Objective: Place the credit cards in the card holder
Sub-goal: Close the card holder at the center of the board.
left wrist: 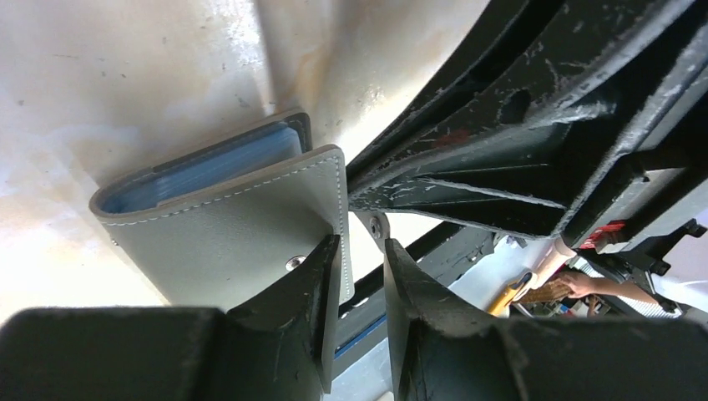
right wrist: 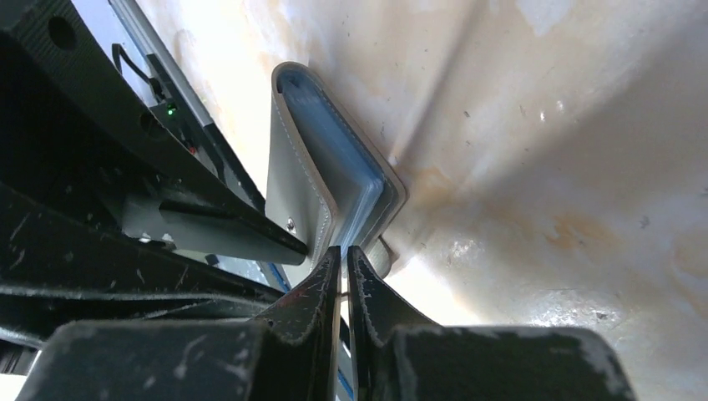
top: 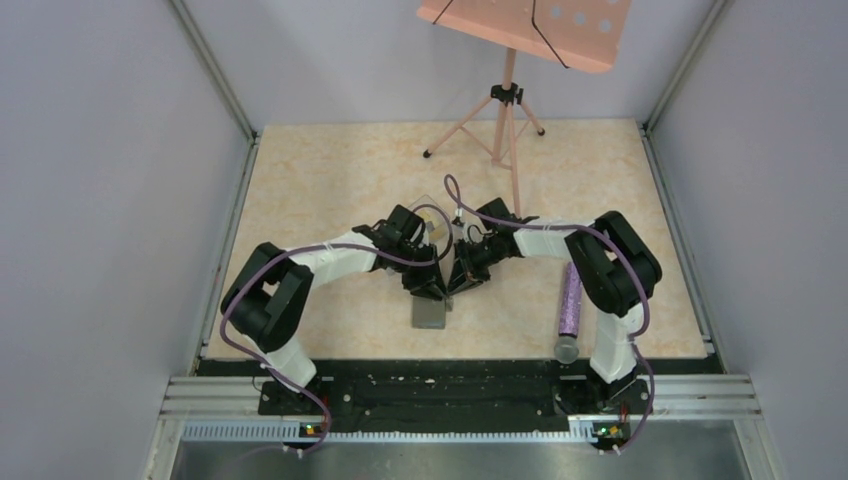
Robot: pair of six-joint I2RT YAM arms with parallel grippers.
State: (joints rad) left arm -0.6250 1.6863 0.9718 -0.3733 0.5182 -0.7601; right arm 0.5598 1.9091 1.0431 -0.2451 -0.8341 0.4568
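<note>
Grey walls close in a beige marbled table, and near the middle of its near half lies the small flat grey folding card holder with pale stitching. Both arms reach inward and meet right over its far edge. Well beyond the holder stands a pink music stand on a tripod. Well apart to its right lies a purple glittery tube.

The holder is folded, and its top flap is raised a little off the lower one. Blue layers show in the gap. I cannot tell whether these are credit cards or only pockets, and no loose card shows anywhere.

The left gripper straddles the free edge of the top flap. Its jaws are parted, with one finger against the flap and the other standing off it, so nothing is clamped. The right gripper sits at the holder's open corner with its jaws drawn almost together, leaving only a thin slit. I cannot tell whether they pinch a layer.

The likely trouble is the flap sliding out of the loose left jaws, which would let the holder fold flat. A sideways pull from the right could drag the light holder across the smooth table. The fingers are also crowded close enough to knock each other.
</note>
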